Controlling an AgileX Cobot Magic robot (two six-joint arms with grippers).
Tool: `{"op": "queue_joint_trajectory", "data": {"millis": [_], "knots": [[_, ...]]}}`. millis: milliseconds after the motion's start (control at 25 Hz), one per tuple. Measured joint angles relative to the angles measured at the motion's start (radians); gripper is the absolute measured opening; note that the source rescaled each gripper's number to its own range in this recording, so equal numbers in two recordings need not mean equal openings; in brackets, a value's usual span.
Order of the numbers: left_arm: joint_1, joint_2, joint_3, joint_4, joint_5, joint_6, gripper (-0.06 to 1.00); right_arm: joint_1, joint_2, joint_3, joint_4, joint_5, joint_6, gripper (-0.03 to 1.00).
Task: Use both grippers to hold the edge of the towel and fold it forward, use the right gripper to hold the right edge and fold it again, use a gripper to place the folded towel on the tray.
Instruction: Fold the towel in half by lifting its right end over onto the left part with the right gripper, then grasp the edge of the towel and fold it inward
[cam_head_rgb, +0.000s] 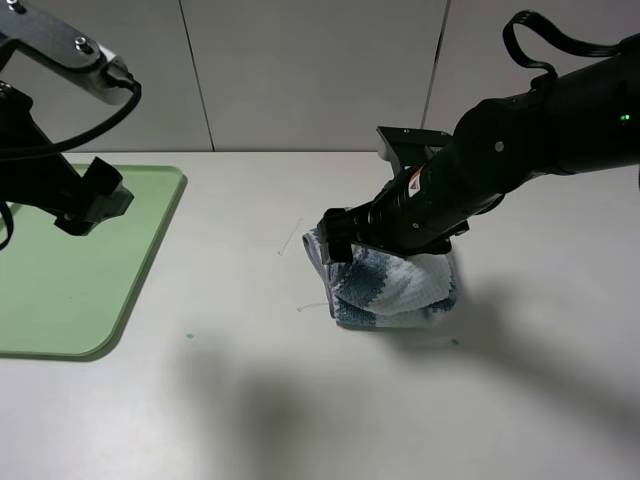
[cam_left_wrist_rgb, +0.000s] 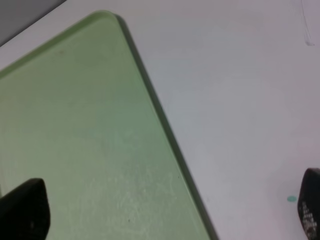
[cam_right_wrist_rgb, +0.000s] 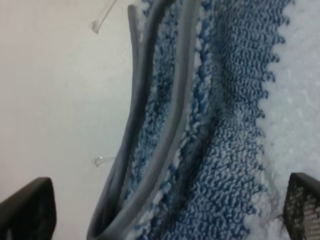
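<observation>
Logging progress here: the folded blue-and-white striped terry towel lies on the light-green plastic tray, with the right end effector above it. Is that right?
Not quite. The folded blue-and-white striped terry towel lies on the white table, apart from the light-green plastic tray, as the exterior high view shows. The right end effector is above it, as stated.

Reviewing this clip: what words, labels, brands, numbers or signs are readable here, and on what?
No text can be read anywhere.
Orange-and-white label band on the black right arm: print too small to read.
Blue-and-white striped terry towel and light-green plastic tray: no lettering visible.
</observation>
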Motion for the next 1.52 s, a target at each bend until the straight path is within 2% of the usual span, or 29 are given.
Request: {"op": "queue_joint_trajectory", "data": {"millis": [240, 440, 640, 960, 1120, 1320, 1440, 1520], "knots": [[0.0, 0.0, 0.0, 0.0, 0.0, 0.0, 1.0, 0.031, 0.0, 0.0, 0.027, -0.012, 0.0, 1.0], [0.0, 0.0, 0.0, 0.0, 0.0, 0.0, 1.0, 0.068, 0.0, 0.0, 0.032, -0.06, 0.0, 1.0], [0.0, 0.0, 0.0, 0.0, 0.0, 0.0, 1.0, 0.07, -0.006, -0.001, 0.032, -0.081, -0.001, 1.0], [0.0, 0.0, 0.0, 0.0, 0.0, 0.0, 1.0, 0.07, -0.113, -0.001, -0.074, -0.069, -0.004, 1.0], [0.0, 0.0, 0.0, 0.0, 0.0, 0.0, 1.0, 0.061, -0.19, -0.004, -0.145, 0.015, -0.012, 1.0], [0.0, 0.0, 0.0, 0.0, 0.0, 0.0, 1.0, 0.047, -0.285, -0.004, -0.257, 0.196, -0.038, 1.0], [0.0, 0.0, 0.0, 0.0, 0.0, 0.0, 1.0, 0.047, -0.335, -0.004, -0.33, 0.311, -0.097, 1.0], [0.0, 0.0, 0.0, 0.0, 0.0, 0.0, 1.0, 0.047, -0.361, -0.004, -0.341, 0.362, -0.163, 1.0]]}}
